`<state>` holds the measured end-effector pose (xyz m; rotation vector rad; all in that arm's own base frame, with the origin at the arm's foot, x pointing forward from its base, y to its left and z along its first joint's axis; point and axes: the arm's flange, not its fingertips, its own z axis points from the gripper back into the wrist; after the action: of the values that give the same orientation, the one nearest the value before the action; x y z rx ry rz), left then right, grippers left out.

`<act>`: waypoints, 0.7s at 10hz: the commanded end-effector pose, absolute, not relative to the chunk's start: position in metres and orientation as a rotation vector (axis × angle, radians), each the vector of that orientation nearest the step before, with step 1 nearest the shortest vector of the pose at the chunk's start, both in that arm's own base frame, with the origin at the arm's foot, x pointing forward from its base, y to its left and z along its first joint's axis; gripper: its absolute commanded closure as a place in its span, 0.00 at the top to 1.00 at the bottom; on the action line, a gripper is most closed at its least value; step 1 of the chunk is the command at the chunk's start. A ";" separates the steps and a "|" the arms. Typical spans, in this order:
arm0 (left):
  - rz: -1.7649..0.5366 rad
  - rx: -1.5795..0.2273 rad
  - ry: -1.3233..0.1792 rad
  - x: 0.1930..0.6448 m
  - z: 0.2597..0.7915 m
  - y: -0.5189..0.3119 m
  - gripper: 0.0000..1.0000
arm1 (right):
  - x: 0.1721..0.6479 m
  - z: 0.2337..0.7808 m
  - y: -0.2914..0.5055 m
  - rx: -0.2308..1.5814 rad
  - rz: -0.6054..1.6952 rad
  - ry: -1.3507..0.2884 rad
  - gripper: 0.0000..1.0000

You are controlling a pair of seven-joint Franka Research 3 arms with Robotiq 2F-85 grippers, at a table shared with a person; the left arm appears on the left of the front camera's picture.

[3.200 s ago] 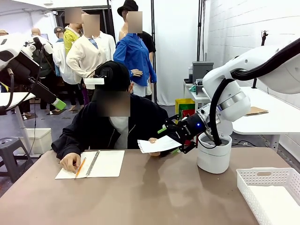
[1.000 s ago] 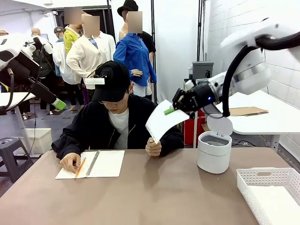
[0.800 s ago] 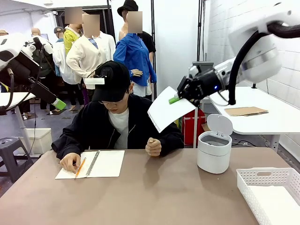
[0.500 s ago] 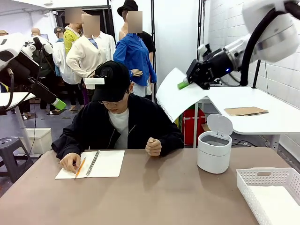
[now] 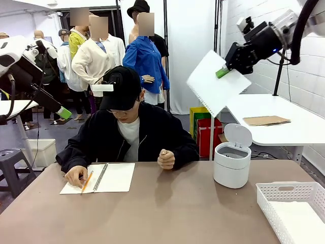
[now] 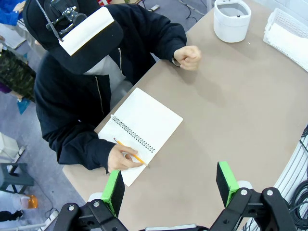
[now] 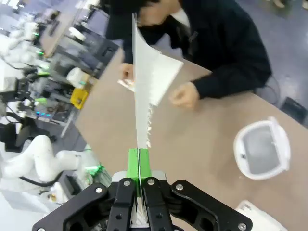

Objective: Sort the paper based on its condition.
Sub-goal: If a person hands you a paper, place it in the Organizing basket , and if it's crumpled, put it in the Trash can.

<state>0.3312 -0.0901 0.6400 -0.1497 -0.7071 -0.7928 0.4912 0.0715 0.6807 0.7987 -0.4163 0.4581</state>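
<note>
Front view: right jaws (image 5: 222, 72), clamped on a thin white torn-edged paper sheet (image 5: 216, 89), held high above the far-right white lidded bin (image 5: 232, 162); left wrist view: left jaws (image 6: 170, 185) wide apart, empty, over the brown worktop (image 6: 226, 110); right wrist view: sheet edge-on between closed green pads (image 7: 133, 164).

White rounded arm shells, black cabling, black pincer (image 7: 138, 166) with bright green pads (image 6: 226, 176), small blue light
</note>
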 end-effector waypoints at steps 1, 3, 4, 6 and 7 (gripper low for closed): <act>-0.789 -0.140 -0.701 0.330 0.640 -0.090 1.00 | 0.483 0.676 0.051 0.619 0.469 -0.413 0.00; -0.789 -0.140 -0.701 0.330 0.640 -0.090 1.00 | 0.476 0.669 0.015 0.501 0.443 -0.429 0.00; -0.789 -0.140 -0.701 0.330 0.640 -0.090 1.00 | 0.473 0.661 -0.001 0.453 0.435 -0.401 0.00; -0.789 -0.140 -0.701 0.330 0.640 -0.090 1.00 | 0.462 0.631 -0.033 0.394 0.364 -0.330 0.00; -0.789 -0.140 -0.701 0.330 0.640 -0.090 1.00 | 0.449 0.615 -0.047 0.381 0.291 -0.319 0.00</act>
<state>0.3313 -0.0900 0.6400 -0.1498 -0.7070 -0.7926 0.4671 -0.0463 0.6304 0.4035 -0.3195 0.3513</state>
